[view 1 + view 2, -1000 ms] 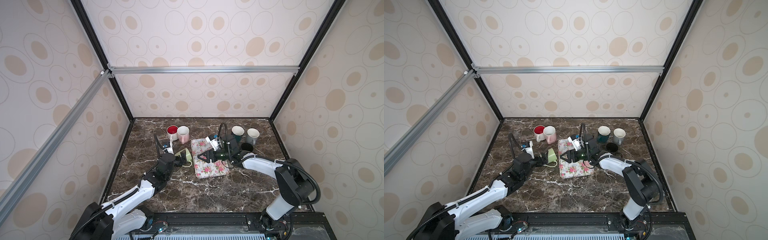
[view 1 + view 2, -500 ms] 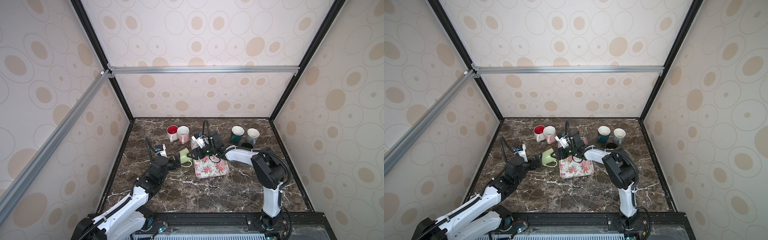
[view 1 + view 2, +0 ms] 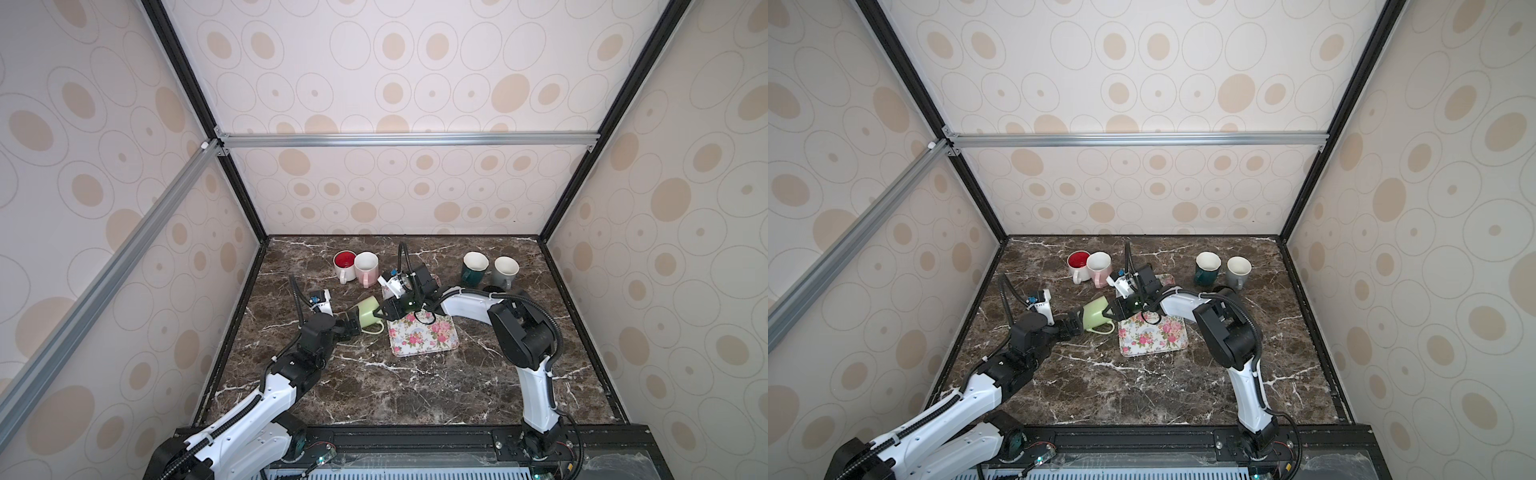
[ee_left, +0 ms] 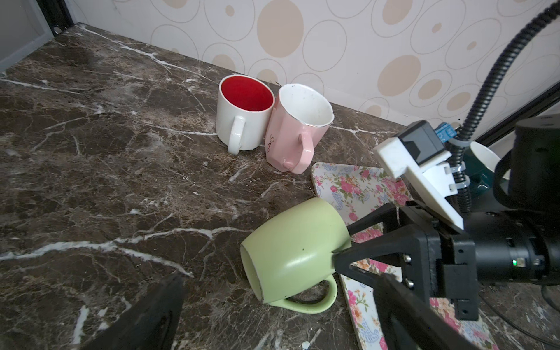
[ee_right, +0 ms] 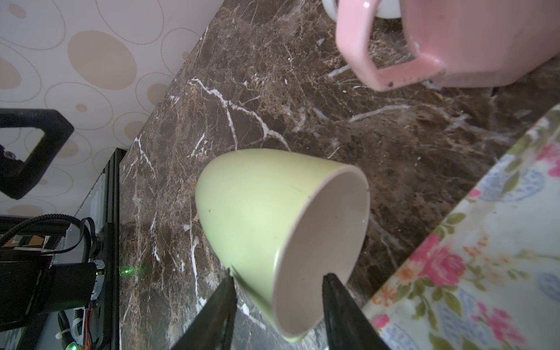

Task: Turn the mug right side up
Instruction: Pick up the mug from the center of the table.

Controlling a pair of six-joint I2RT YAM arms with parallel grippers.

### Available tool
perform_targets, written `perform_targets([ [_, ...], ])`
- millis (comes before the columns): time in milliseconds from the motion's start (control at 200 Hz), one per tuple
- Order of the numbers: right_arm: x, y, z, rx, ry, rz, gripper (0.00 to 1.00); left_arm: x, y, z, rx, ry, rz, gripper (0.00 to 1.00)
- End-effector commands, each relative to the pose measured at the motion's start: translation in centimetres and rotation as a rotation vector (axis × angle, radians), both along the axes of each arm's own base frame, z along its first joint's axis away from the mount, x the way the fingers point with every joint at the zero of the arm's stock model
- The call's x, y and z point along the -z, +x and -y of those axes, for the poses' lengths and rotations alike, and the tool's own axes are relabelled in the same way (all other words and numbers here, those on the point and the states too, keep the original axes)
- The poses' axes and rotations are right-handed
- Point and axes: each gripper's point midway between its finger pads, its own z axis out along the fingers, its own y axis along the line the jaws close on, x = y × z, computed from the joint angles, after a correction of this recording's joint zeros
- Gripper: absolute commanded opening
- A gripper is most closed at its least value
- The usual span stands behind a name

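Note:
The pale green mug [image 3: 365, 312] lies on its side on the marble table [image 3: 415, 395], handle [image 4: 306, 303] down against the surface. It sits just left of the floral tray [image 3: 424, 337]. Its mouth [image 5: 321, 242] faces my right gripper [image 5: 278, 272], which is open. One right finger [image 5: 224, 291] is against the outer wall and the other stands in front of the mouth, so the lower rim lies between them. My left gripper [image 4: 280, 278] is wide open at the mug's base [image 4: 251, 272], holding nothing. Both grippers [image 3: 1073, 324] [image 3: 1111, 311] flank the mug [image 3: 1098, 316].
A white mug with a red inside [image 3: 344, 262] and a pink mug [image 3: 366, 267] stand upright at the back, close to the right wrist. A dark green mug [image 3: 474, 268] and a grey mug [image 3: 505, 270] stand at the back right.
My right gripper swung left from over the tray to the green mug's mouth, its jaws narrowing. The left arm drew back slightly. The mug has barely moved.

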Motion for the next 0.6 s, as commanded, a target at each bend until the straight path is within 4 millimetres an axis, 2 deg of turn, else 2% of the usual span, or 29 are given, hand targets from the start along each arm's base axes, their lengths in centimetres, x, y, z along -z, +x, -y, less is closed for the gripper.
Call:
perform_targets([
  [0, 0.5, -0.8, -1.0, -0.053, 0.005, 0.007, 0.49, 0.1, -0.1, -0.6, -0.018, 0.012, -0.006, 0.98],
  [165, 0.3, -1.3, -1.9, -0.075, -0.014, 0.044, 0.48, 0.4, -0.1, -0.8, -0.019, 0.014, -0.013, 0.98],
  [365, -0.1, -0.8, -2.1, -0.059, -0.019, 0.064, 0.32, 0.3, -0.2, -1.0, -0.023, 0.017, -0.009, 0.98],
  [595, -1.1, -0.8, -2.6, -0.066, -0.031, 0.072, 0.20, 0.3, -0.6, -1.5, -0.037, 0.014, 0.003, 0.98],
])
